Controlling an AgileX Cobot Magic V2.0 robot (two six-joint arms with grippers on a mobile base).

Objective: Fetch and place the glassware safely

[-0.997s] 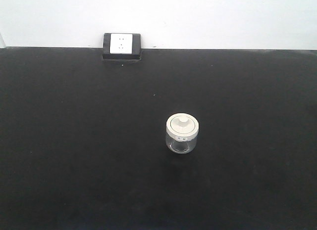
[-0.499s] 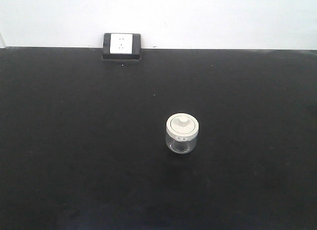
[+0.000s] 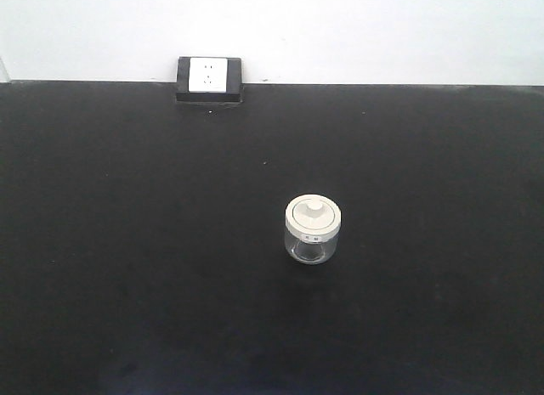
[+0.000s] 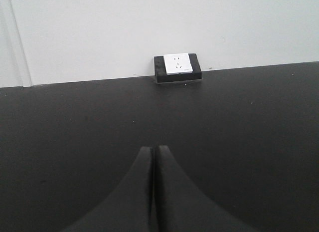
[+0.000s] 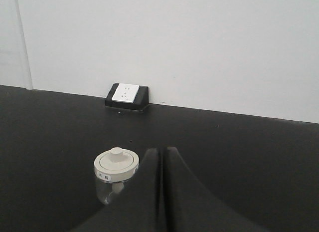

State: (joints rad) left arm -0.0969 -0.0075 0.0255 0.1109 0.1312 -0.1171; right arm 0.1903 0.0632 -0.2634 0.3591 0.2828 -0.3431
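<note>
The glassware, a squat clear jar [image 3: 313,231] with an off-white knobbed lid and a small label on its rim, stands upright on the black table [image 3: 127,242], a little right of centre. In the right wrist view the jar [image 5: 115,174] sits just left of my right gripper [image 5: 163,151], whose black fingers are pressed together; the left finger hides the jar's right side. My left gripper [image 4: 152,149] is shut too, with nothing in it, and the jar does not show in its view. Neither gripper shows in the front view.
A black block with a white socket plate [image 3: 209,77] sits at the table's far edge against the white wall; the socket block shows in the left wrist view [image 4: 177,66] and the right wrist view [image 5: 126,95].
</note>
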